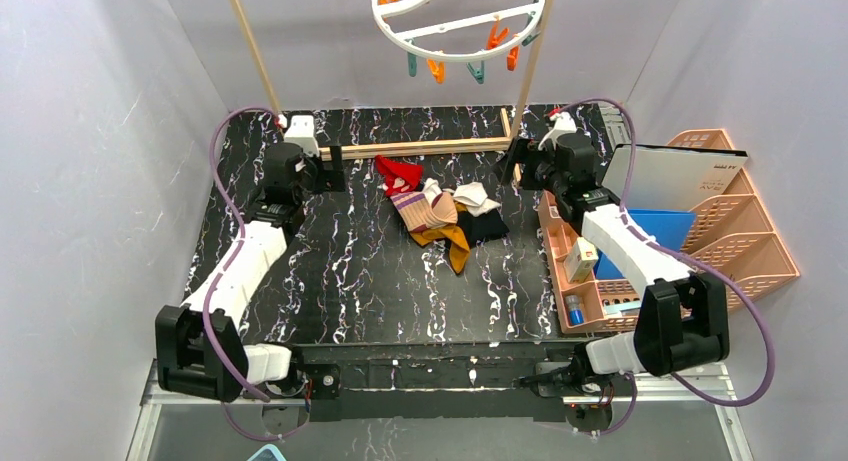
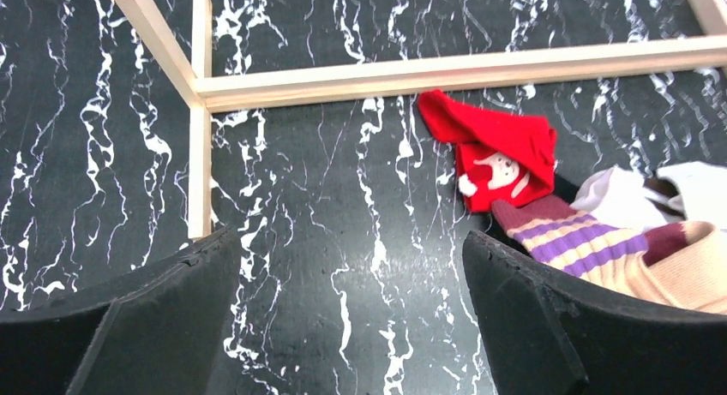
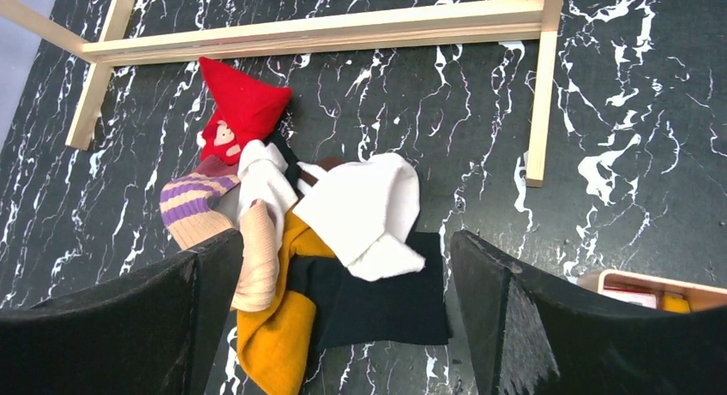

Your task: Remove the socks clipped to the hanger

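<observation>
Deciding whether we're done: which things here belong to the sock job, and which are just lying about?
Job: socks, heaped on the table; hanger, visible clothespins bare; left gripper and right gripper, both open.
Lying about: wooden frame; pink rack.

Both arms are built alike: my left arm (image 1: 243,266) and right arm (image 1: 628,243) have smooth white link shells joined by chunky black joint housings, with black blocks at the base. A lilac-purple cable (image 1: 214,151) loops off each, and a small white camera housing (image 1: 300,134) with a red spot sits at the wrist. Left gripper (image 2: 347,241) and right gripper (image 3: 343,236) each carry two broad matte-black wedge fingers (image 2: 146,318), edges slightly rough.
</observation>
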Motion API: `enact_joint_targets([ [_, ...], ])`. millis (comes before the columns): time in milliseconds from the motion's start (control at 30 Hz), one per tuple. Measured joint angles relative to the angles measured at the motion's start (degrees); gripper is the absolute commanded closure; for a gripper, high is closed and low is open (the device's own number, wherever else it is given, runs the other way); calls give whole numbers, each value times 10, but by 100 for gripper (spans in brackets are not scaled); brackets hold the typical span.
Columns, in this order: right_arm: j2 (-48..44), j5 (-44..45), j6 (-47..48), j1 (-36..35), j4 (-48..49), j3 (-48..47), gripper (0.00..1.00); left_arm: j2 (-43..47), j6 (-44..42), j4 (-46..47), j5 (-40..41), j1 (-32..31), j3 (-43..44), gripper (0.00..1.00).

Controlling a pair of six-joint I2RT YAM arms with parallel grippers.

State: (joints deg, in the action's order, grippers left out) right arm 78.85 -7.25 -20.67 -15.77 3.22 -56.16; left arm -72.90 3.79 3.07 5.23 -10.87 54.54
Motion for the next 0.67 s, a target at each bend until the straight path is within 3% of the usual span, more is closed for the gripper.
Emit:
enact_joint_targets([
  [333,-112,16,19,-1,80,92,2,86,23,100,-13,7,-62,2],
  [667,-113,15,26,-1,110,92,2,83,29,126,-38,8,-63,1],
])
